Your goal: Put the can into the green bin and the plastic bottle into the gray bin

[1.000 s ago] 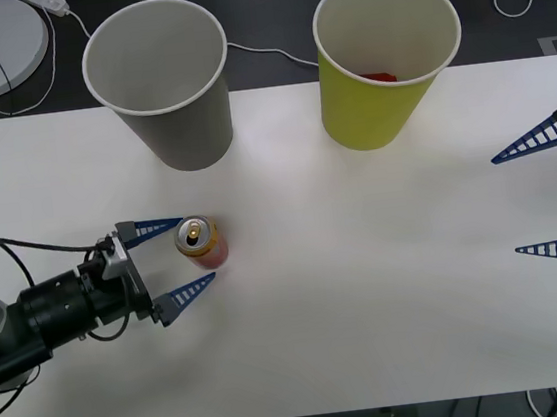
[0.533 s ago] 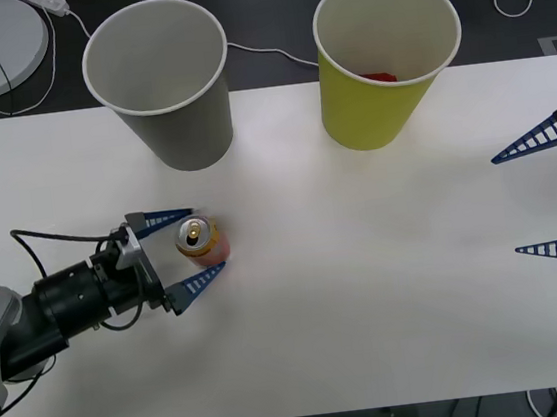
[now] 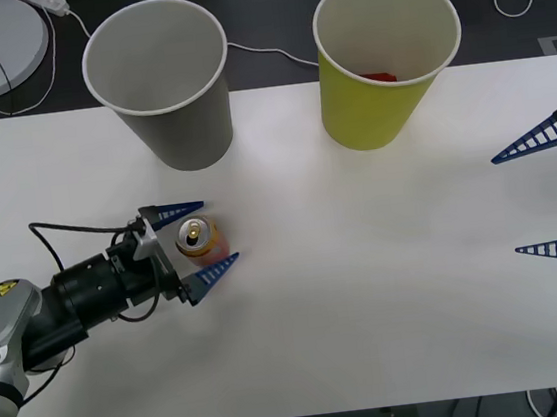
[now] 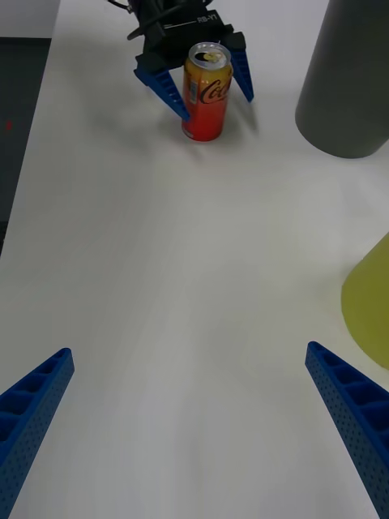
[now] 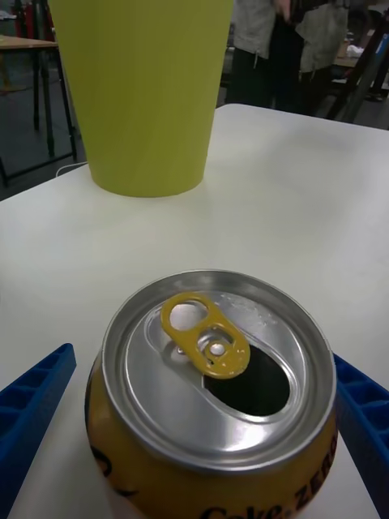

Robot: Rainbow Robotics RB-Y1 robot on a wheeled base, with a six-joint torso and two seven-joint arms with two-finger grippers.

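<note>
The left gripper (image 3: 199,238) brackets the upright Coca-Cola can (image 3: 200,242) at lower left of the front view, its blue fingers (image 3: 213,274) spread wide on either side, not yet closed. The green bin (image 3: 388,55) stands at upper right, and the right gripper (image 3: 549,197) waits open at the right edge.

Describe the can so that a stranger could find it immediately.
On the white table, look in front of the gray bin, between the open fingers of the left end effector. The can stands upright there: small, orange-red, with an opened silver top and gold tab, far smaller than either cup.

Red thing (image 3: 378,77) in green bin (image 3: 388,105), unidentifiable.
</note>
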